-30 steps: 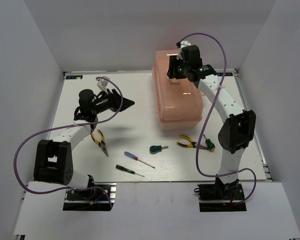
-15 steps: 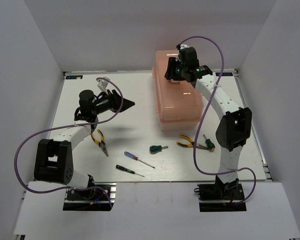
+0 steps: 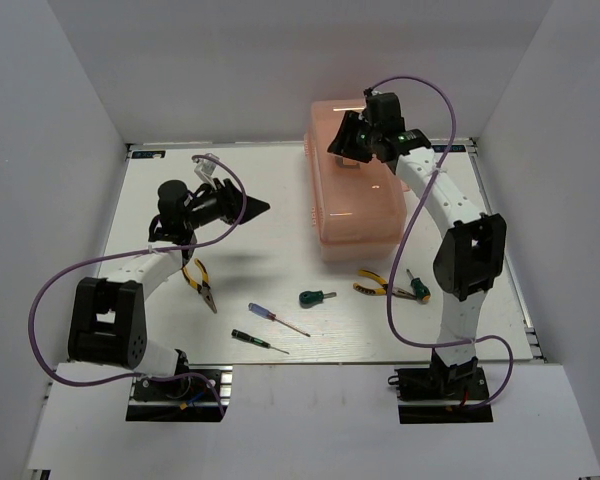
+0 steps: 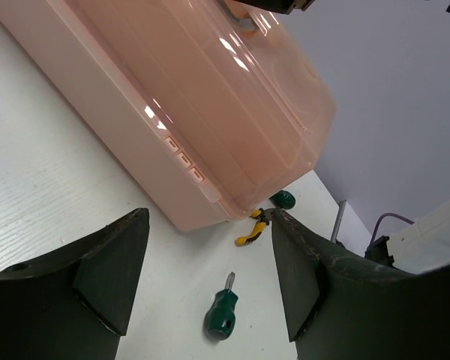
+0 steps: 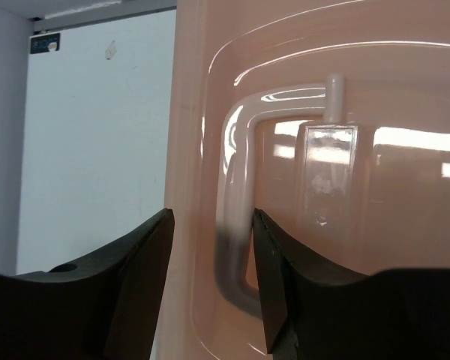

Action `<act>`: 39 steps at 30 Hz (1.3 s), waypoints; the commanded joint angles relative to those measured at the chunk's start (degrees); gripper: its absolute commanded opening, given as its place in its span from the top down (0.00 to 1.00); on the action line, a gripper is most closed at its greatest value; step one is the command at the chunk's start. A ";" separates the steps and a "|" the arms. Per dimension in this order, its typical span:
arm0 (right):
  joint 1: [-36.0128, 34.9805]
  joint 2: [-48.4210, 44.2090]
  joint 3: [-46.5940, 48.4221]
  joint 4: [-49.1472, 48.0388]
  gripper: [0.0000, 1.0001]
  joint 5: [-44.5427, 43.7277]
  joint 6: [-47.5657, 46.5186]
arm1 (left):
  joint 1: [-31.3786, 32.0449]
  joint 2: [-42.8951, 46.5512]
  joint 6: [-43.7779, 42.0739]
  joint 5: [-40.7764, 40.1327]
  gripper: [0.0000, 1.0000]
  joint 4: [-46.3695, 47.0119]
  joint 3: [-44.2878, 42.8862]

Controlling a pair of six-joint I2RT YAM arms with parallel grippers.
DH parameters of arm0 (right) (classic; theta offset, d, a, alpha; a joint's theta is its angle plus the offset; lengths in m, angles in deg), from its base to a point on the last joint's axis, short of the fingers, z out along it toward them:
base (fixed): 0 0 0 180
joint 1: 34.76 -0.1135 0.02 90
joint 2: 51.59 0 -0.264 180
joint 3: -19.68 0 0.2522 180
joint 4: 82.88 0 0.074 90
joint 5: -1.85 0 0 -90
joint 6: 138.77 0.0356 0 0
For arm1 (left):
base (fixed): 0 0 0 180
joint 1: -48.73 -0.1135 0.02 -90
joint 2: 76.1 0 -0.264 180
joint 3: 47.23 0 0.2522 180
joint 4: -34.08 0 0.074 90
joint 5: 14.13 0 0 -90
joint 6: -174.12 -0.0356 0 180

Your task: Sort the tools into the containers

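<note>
You have the toolbox [image 3: 352, 200] far right on the table [image 3: 260, 190]; before it lie pliers [image 3: 375, 287] between two stubby drivers [image 3: 316, 297] [image 3: 418, 288], thin screwdrivers [image 3: 275, 318] [image 3: 257, 341] and other pliers [image 3: 200, 282] farther left.

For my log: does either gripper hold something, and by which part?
Nothing is held. The left gripper is open, empty; the open right gripper straddles the lid handle.

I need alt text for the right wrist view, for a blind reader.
The open right gripper hangs over the pale lid handle of the pink toolbox, with the handle's bar seen between its dark fingers. The white table shows at left.
</note>
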State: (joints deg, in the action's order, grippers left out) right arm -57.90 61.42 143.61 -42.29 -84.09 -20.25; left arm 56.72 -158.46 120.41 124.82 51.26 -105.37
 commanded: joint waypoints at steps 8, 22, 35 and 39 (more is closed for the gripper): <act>2.57 1.16 1.54 -0.81 0.50 12.99 7.08 | 2.90 -1.92 0.53 -2.45 0.28 2.90 -7.73; 4.85 -0.69 0.92 -3.19 0.51 18.44 9.19 | 12.04 -16.24 -5.44 -5.53 0.31 -5.27 -29.61; 6.00 -1.04 0.84 -4.77 0.51 21.61 11.48 | 18.29 -28.19 -11.77 -11.85 0.31 -17.13 -45.96; 6.17 -0.95 0.57 -5.12 0.53 22.31 11.92 | 19.51 -30.30 -13.18 -15.19 0.31 -20.03 -49.04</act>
State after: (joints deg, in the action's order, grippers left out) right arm -51.28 62.16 143.59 -44.43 -66.04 -10.05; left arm 75.17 -188.89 109.64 113.15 35.19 -151.32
